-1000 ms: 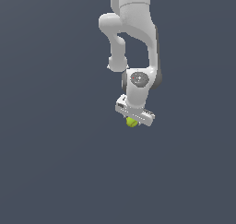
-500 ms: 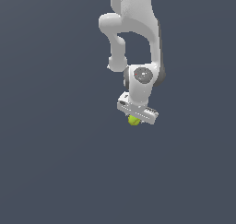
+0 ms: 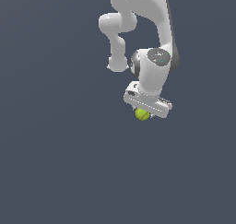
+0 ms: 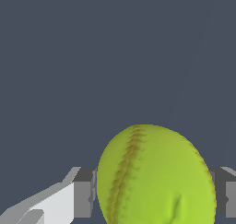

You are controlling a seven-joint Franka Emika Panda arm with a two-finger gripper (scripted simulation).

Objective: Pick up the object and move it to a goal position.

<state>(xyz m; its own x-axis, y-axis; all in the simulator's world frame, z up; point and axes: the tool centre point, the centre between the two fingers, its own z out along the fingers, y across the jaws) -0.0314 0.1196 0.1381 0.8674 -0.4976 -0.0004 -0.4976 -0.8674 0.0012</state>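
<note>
Now the pincer (image 3: 143, 111), clenched on the ball (image 3: 142, 114), has drifted slightly toward the exterior view's right since a second ago; carrying appears underway, goal unseen.

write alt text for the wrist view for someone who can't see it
A yellow-green ball with a curved, brownish stitched seam fills the lower middle of the picture, held between the gripper with a grey jaw pad against each side. Behind it is only a plain dark blue-grey background.

Bare simulator void, flat slate backdrop (image 3: 50, 163)
</note>
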